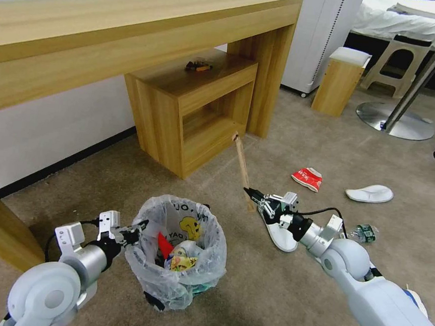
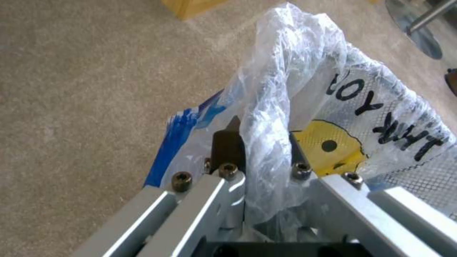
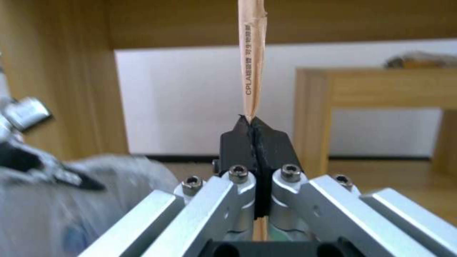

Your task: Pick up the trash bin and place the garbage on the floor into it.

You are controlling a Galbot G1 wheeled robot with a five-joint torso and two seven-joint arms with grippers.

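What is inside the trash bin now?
Inside the trash bin, a red wrapper and a yellow-printed packet show. Anything beneath them is covered.

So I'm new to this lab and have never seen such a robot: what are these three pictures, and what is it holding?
It is a wheeled robot with two arms. One picture looks down from its head; the other two come from cameras on each wrist.

The left gripper is shut on the rim of the trash bin, pinching its plastic bag, as the left wrist picture shows up close. Some wrappers already lie inside.

The right gripper is shut on a long thin stick, held up off the carpet.

On the carpet lie a red wrapper, two white slippers and a clear bottle. A wooden desk stands behind.
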